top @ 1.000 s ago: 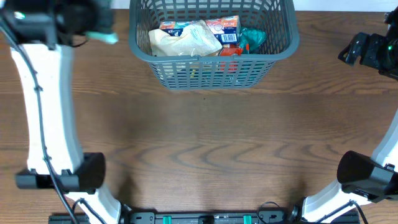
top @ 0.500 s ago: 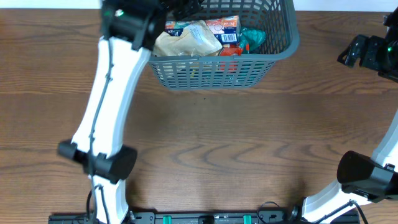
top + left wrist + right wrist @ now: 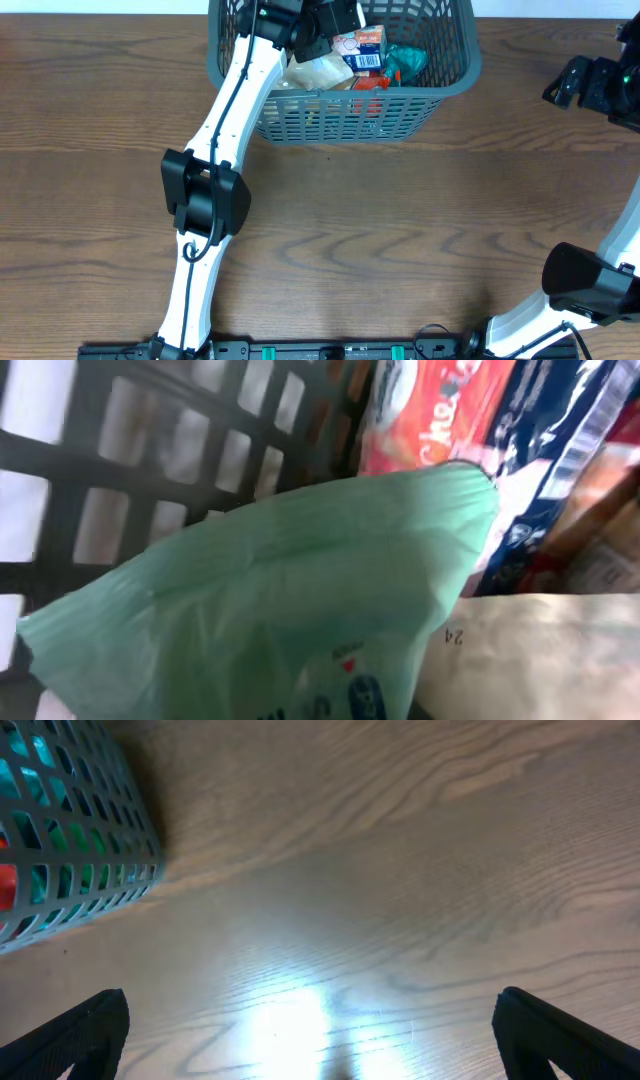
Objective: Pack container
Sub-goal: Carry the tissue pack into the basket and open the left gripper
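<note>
The dark grey lattice basket [image 3: 340, 117] stands at the back middle of the table and holds several snack packets: a beige bag [image 3: 322, 72], an orange-and-white packet [image 3: 366, 45], a teal packet [image 3: 406, 60]. My left gripper [image 3: 335, 20] is over the basket's inside. In the left wrist view a pale green packet [image 3: 280, 600] fills the frame and hides the fingers; it hangs just above the beige bag [image 3: 540, 650] by the basket wall [image 3: 150, 450]. My right gripper [image 3: 315, 1040] is open and empty over bare wood, right of the basket [image 3: 70, 830].
Red [image 3: 430, 410] and dark blue [image 3: 545, 450] packets lie in the basket beyond the green one. The right arm [image 3: 595, 85] sits at the table's far right edge. The left arm's white link [image 3: 230, 110] stretches diagonally across the table's left half.
My left arm has swung from the far left, carrying the green packet, to over the basket's inside. The right arm has not moved.
</note>
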`<move>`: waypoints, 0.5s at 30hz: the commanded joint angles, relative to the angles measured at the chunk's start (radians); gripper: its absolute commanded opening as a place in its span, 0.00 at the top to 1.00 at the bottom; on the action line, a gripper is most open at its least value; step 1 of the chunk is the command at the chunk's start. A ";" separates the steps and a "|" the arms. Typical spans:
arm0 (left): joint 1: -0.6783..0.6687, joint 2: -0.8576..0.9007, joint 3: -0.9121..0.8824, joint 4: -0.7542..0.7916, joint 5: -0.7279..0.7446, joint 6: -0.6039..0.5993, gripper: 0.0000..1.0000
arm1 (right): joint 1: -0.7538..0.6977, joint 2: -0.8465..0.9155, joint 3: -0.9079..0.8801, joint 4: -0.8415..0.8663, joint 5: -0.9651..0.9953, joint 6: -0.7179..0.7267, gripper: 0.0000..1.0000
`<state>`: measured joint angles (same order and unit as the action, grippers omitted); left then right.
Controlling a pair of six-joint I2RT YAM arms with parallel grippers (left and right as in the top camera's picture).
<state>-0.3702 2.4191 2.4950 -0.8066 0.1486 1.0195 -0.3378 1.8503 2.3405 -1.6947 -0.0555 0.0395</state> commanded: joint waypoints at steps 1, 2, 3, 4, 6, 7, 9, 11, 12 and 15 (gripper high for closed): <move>0.016 0.003 0.011 -0.003 -0.033 -0.009 0.59 | 0.012 0.009 -0.001 -0.003 -0.005 -0.019 0.01; 0.017 0.003 0.011 0.002 -0.032 -0.024 0.51 | 0.012 0.009 -0.001 -0.003 -0.005 -0.019 0.01; 0.019 0.002 0.011 0.009 -0.032 -0.046 0.42 | 0.012 0.009 -0.001 -0.003 -0.005 -0.019 0.01; 0.019 -0.002 0.011 0.015 -0.032 -0.063 0.30 | 0.012 0.009 -0.001 -0.003 -0.005 -0.019 0.01; 0.018 -0.014 0.011 0.019 -0.029 -0.081 0.11 | 0.012 0.009 -0.001 -0.003 -0.005 -0.019 0.01; 0.018 -0.026 0.011 0.025 -0.028 -0.104 0.08 | 0.012 0.009 -0.001 -0.003 -0.005 -0.019 0.01; 0.018 -0.057 0.011 0.031 -0.028 -0.132 0.05 | 0.012 0.009 -0.001 0.003 -0.005 -0.019 0.01; 0.019 -0.107 0.011 0.023 -0.029 -0.200 0.02 | 0.012 0.009 -0.001 0.036 -0.005 -0.019 0.01; 0.023 -0.133 0.011 0.014 -0.030 -0.241 0.01 | 0.012 0.009 -0.001 0.060 -0.006 -0.017 0.01; 0.049 -0.218 0.011 -0.037 -0.037 -0.391 0.01 | 0.012 0.009 0.000 0.164 -0.075 0.004 0.01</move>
<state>-0.3500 2.3455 2.4947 -0.8219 0.1234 0.8070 -0.3378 1.8503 2.3398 -1.5772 -0.0650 0.0399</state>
